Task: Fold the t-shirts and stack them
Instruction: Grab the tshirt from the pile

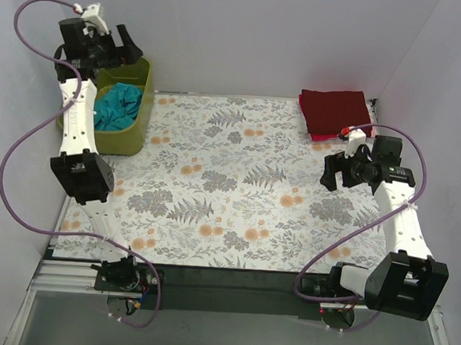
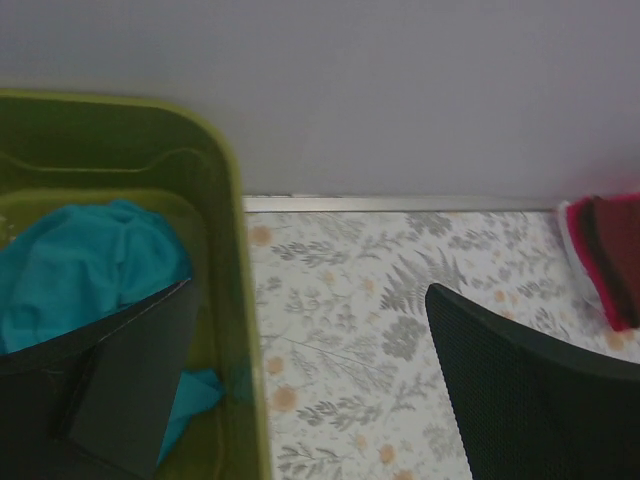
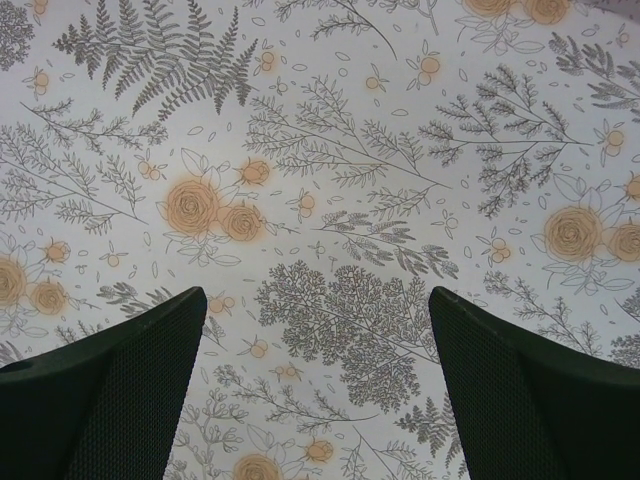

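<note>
A crumpled teal t-shirt point(image 1: 117, 107) point(image 2: 80, 260) lies inside the olive-green basket point(image 1: 135, 131) point(image 2: 238, 300) at the back left. Folded dark red t-shirts point(image 1: 334, 108) point(image 2: 612, 250) sit stacked at the back right, with a pink edge point(image 1: 323, 137) showing underneath. My left gripper point(image 1: 122, 47) point(image 2: 310, 292) hangs open above the basket's right rim, one finger point(image 2: 130, 385) over the basket and the other point(image 2: 530, 390) over the table. Over the table's right side, below the red stack, my right gripper point(image 1: 342, 170) point(image 3: 318, 300) stands open with nothing between its fingers point(image 3: 110, 395).
The table carries a floral-print cloth point(image 1: 230, 180) point(image 3: 330, 150). White walls enclose the back and both sides. The basket stands against the left wall. A metal rail point(image 1: 75, 276) runs along the near edge by the arm bases.
</note>
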